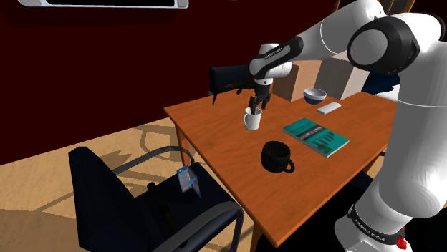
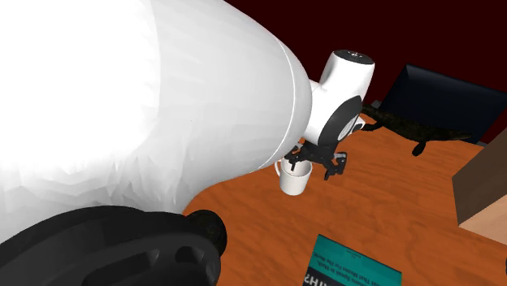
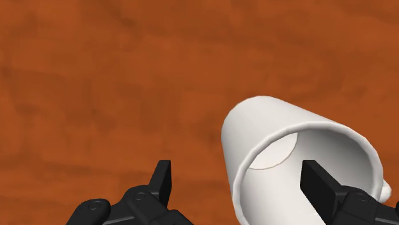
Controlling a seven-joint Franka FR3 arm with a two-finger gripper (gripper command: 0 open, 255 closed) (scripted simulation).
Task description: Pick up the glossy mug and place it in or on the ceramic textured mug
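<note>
We see the arm's black gripper (image 1: pixel 256 107) poised at the rim of the white mug (image 1: pixel 251 121), which stands upright on the wooden table (image 1: pixel 215 136), near the edge at the shoulder view's left. The fingers stand well apart and clasp nothing. In the wrist view one finger (image 3: pixel 318 185) reaches into the mug's open mouth while the other hangs outside over bare wood, so the mug's wall lies between them with a clear gap on the outer side.

The black mug (image 1: pixel 276 155), which we take for the place to set it down, sits apart from the white one, closer to the stand, with a teal book (image 1: pixel 315 137) just beside it and a bowl (image 1: pixel 314 94) farther back.

We judge the step in hand to be the grasp itself: the reach looks done, the pinch is not yet made, and the mug rests on the table. The next move, as we read it, calls for the fingers to close squarely on the wall, low enough to bite without tipping the mug, then a straight lift before carrying it across to the black mug's mouth.
</note>
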